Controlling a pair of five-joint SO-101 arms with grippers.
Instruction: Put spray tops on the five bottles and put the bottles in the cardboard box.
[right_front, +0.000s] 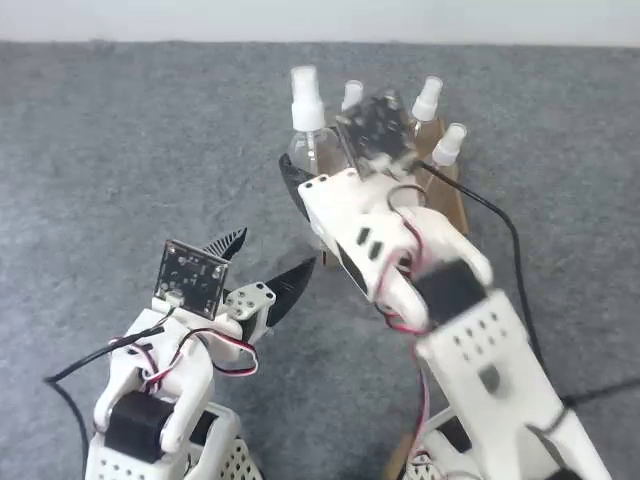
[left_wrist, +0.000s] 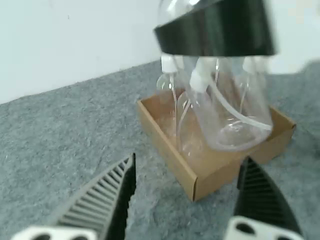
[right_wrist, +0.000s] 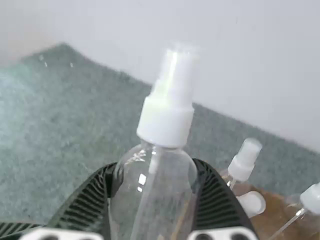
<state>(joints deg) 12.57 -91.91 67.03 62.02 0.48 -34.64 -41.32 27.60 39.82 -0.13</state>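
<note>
On the left, the left tool (right_front: 278, 247) sits low over the grey bench (right_front: 120, 150). Its two black toothed jaws are spread wide and hold nothing. It points toward the cardboard box (left_wrist: 220, 177) and is well apart from it.

In the middle, the right tool (right_wrist: 154, 172) is clamped on a clear bottle (right_front: 308, 150), one ribbed jaw on each side of the shoulder, just under the white spray top (right_wrist: 167, 107). The top is already on and stands upright. From the left wrist, the bottle hangs clear of the bench in front of the box's open side. I cannot tell whether its base has crossed the rim.

The bottle looks like thin, empty plastic, so I judge it light, smooth and easy to dent or squeeze out of a hard pinch. The shoulder, where it is held now, seems the safest grip. The slim top would likely tilt or pop off if it were gripped or knocked.

On the right, the box holds at least three more bottles (right_front: 428, 120) with white tops, packed close. More may be hidden behind the right wrist. Those tops stand higher than the low box wall and crowd the free space, so a bottle going in could clip them. A black cable (right_front: 500, 215) trails past the box's far right edge.
</note>
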